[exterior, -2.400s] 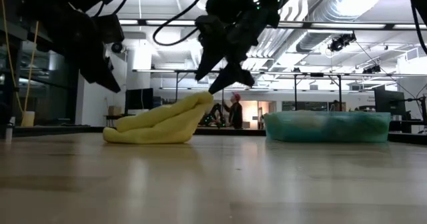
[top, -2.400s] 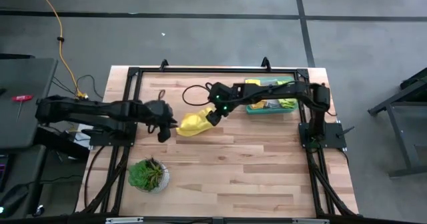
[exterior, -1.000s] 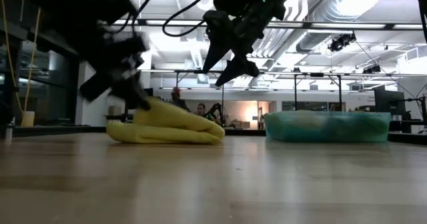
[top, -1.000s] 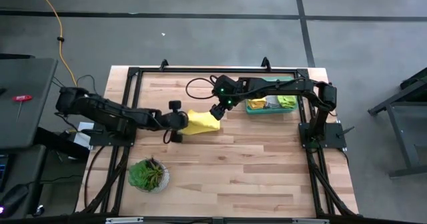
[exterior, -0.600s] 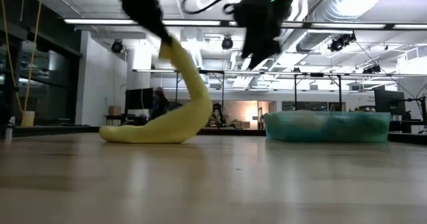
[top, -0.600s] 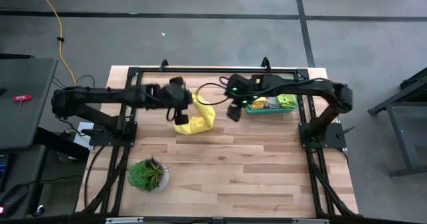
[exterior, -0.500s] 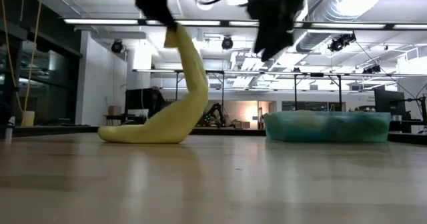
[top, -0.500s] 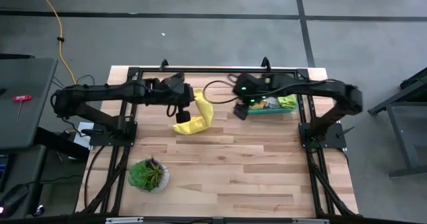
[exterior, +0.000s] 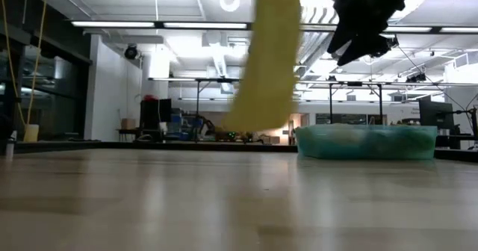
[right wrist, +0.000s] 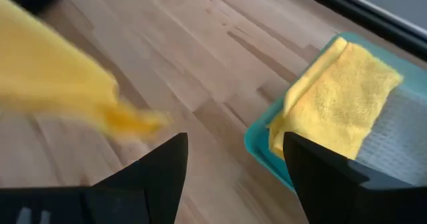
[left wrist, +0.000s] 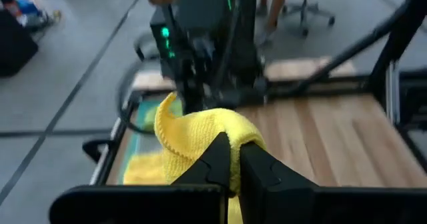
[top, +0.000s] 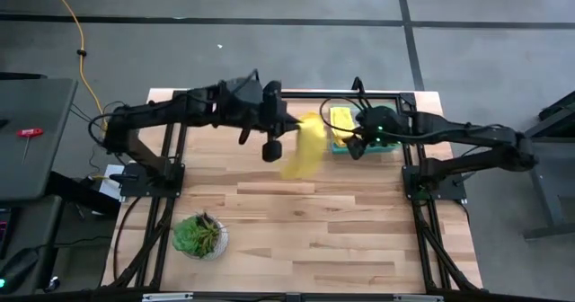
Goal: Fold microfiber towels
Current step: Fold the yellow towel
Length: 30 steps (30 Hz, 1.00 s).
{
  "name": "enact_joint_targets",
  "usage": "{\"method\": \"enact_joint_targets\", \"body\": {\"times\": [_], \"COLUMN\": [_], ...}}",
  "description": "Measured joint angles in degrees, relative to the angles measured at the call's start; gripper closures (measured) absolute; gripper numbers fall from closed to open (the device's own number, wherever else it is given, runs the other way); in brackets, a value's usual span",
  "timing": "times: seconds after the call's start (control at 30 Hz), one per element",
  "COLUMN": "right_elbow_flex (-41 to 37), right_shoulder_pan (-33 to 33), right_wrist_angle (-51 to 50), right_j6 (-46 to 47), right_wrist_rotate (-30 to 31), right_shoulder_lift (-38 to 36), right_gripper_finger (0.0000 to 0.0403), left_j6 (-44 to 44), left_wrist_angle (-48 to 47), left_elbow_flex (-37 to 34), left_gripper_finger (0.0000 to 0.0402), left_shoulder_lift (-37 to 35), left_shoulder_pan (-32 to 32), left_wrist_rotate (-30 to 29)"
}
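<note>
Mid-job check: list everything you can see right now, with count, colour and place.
Held towel: one, yellow, hanging from the left gripper above the table, clear of the wood.
Tray: one, teal, far right part of the table.
Towel in tray: one, yellow, folded, at the tray's end.
Plant: one, green, near left corner.
Table: one, light wood.
Left gripper: shut on the held towel.
Right gripper: open, above the tray's end.

Wooden table (top: 296, 221) bears tray (top: 343, 146) and plant (top: 199, 235).
</note>
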Motion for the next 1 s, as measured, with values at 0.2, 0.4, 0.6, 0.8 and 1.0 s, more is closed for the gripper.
{"method": "enact_joint_targets", "body": {"times": [0.2, 0.4, 0.6, 0.8, 1.0], "right_elbow_flex": [-7.22, -9.41, -9.41, -9.41, -9.41], "right_shoulder_pan": [0.11, 0.11, 0.11, 0.11, 0.79], "right_wrist_angle": [6.92, 8.12, 8.14, 10.53, 14.02], "right_j6": [1.17, 2.59, 2.63, 4.17, 4.50], "right_wrist_rotate": [-4.17, -5.44, -6.00, -10.67, -11.23], "right_shoulder_lift": [-5.46, -7.03, -7.01, -6.99, -6.06], "right_gripper_finger": [0.0164, 0.0164, 0.0164, 0.0164, 0.0164], "left_j6": [-5.31, -7.04, -8.39, -13.53, -13.52], "left_wrist_angle": [-1.90, -16.42, -16.06, -11.82, -7.93], "left_elbow_flex": [6.84, 5.07, -12.55, -27.71, -29.97], "left_gripper_finger": [0.0401, 0.0401, 0.0401, 0.0401, 0.0401], "left_shoulder_lift": [1.52, 0.88, -1.29, -1.61, -1.72], "left_shoulder_pan": [1.93, 3.10, -0.14, -2.28, -0.72], "left_wrist_rotate": [3.86, 1.72, -0.72, -1.41, -8.13]}}
